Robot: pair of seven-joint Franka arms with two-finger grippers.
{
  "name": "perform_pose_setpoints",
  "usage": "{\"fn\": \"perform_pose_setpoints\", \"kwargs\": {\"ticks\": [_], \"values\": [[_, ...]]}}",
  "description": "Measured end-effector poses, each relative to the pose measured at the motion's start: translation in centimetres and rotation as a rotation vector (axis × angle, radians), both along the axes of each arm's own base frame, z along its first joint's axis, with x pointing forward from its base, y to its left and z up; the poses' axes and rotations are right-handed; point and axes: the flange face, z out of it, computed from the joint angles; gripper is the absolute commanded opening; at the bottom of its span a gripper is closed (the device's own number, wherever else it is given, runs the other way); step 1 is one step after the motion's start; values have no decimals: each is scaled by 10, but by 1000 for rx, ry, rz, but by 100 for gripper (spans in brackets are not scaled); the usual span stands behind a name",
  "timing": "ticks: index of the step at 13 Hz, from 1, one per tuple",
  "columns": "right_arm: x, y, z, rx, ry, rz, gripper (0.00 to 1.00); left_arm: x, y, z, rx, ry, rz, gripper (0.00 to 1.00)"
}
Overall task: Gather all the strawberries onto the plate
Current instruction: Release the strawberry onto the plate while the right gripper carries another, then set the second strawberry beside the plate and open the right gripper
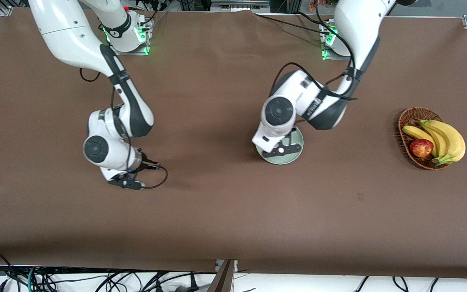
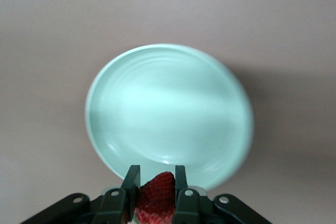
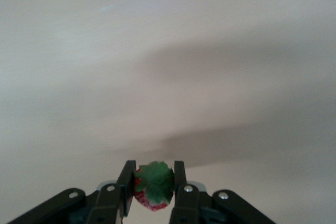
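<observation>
The left gripper [image 2: 156,184] hangs over the plate [image 1: 294,156], clenched on a strawberry [image 2: 157,198] with a red, pitted skin that sits between its two black fingers. The plate is a round, shallow, pale mint-green dish with a smooth glazed face, faint concentric rings and a raised rim; it lies on the brown matte table cover [image 1: 217,211] near the table's middle, and its visible face [image 2: 168,114] is bare.

The right gripper [image 3: 153,182] is over bare cover toward the right arm's end of the table, grasping a second strawberry [image 3: 154,186], green leafy cap facing the wrist camera.

An oval brown wicker basket [image 1: 404,121] toward the left arm's end holds curved yellow bananas [image 1: 444,140] and a round red apple [image 1: 421,148].
</observation>
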Motion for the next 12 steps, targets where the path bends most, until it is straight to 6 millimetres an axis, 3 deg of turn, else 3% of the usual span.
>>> {"fn": "perform_pose_setpoints", "kwargs": {"ticks": [1,2,3,4,6,8,9,10,12], "values": [[-9,30,4,8,7,-43,33,-6,12,-25,0,20,-7,23],[-21,62,7,8,13,-76,34,-15,18,-48,-4,31,-18,53],[-35,96,10,7,11,-105,34,-25,22,-68,-9,41,-34,100],[-50,130,12,13,-2,-138,34,-32,26,-77,-12,55,-58,100],[-80,187,7,39,-37,-192,36,-25,41,-76,-26,72,-99,100],[-109,231,-14,63,-59,-226,37,-5,77,-54,-45,81,-128,100],[-121,245,-25,68,-62,-234,43,5,97,-39,-56,81,-133,100],[-128,253,-33,72,-67,-239,53,12,112,-24,-71,74,-128,100],[-126,251,-39,70,-73,-245,96,16,116,-1,-92,49,-121,100]]}}
